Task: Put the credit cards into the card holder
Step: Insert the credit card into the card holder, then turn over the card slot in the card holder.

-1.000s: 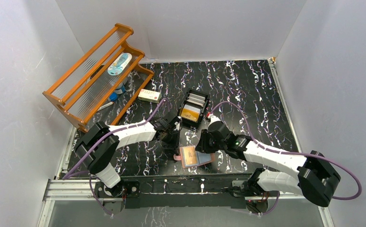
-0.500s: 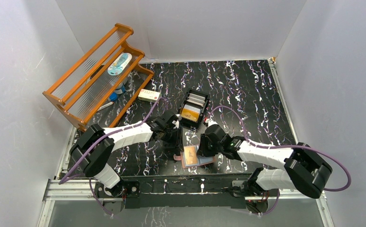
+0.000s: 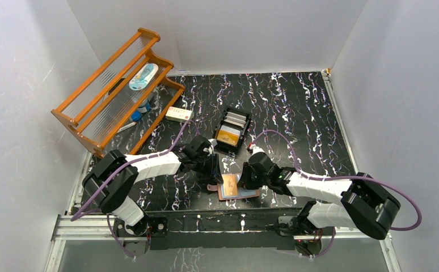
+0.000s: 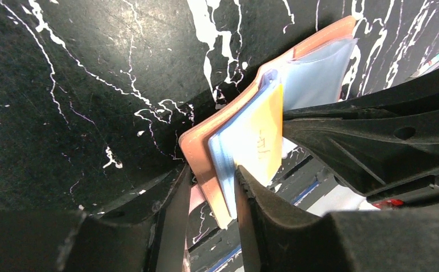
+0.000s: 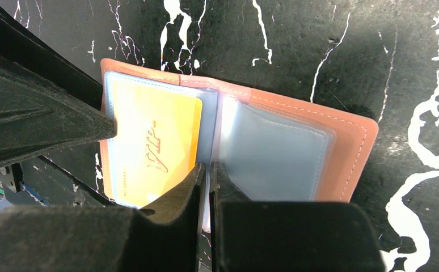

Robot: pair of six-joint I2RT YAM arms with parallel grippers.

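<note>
I am seating one gold-orange credit card [image 5: 155,147] in the left clear sleeve [image 5: 209,105] of the one card holder [image 5: 347,147], which lies open by the table's [image 3: 296,102] near edge. My left gripper [image 4: 212,173] straddles the holder's outer edge and my right gripper's [image 5: 207,167] jaws are almost together at the card's inner edge; I cannot tell whether either truly pinches. Next, I judge, the card needs nudging fully in, then another fetched from the one black tray [image 3: 246,134], holding one gold card [image 3: 228,136] and a few grey ones [image 3: 237,118] I cannot count.

open card holder [image 5: 350,158], gold card [image 5: 155,141] in its left sleeve, right gripper [image 5: 207,167] pinching the middle sleeve
</note>
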